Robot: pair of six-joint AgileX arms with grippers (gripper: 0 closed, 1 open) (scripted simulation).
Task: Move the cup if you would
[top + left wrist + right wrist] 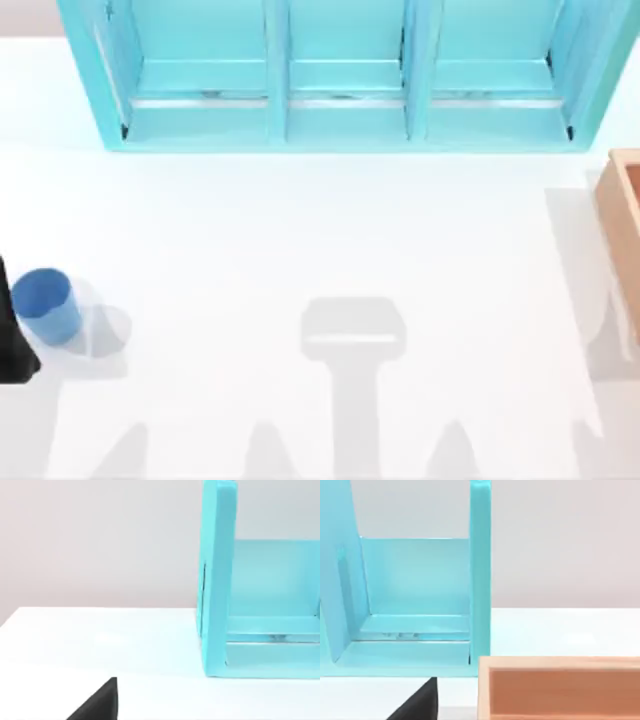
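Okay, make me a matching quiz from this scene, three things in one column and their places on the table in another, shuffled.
Things:
1. small blue cylindrical cup
2. large teal cabinet with three open compartments
3. tan wooden box

Places, by the top view:
A. right edge of the table
B. along the far edge, in the middle
C. left side, near the edge, beside a dark arm part

Pairs: 1-C, 2-B, 3-A

Smooth matt blue cup (pixel 44 304), plastic-looking, rim darker. Teal cabinet (pixel 340 110) smooth with a slight sheen along shelf edges; wood-toned box (pixel 560 687) matt and unpainted. White tabletop (pixel 330 230) smooth, matt.
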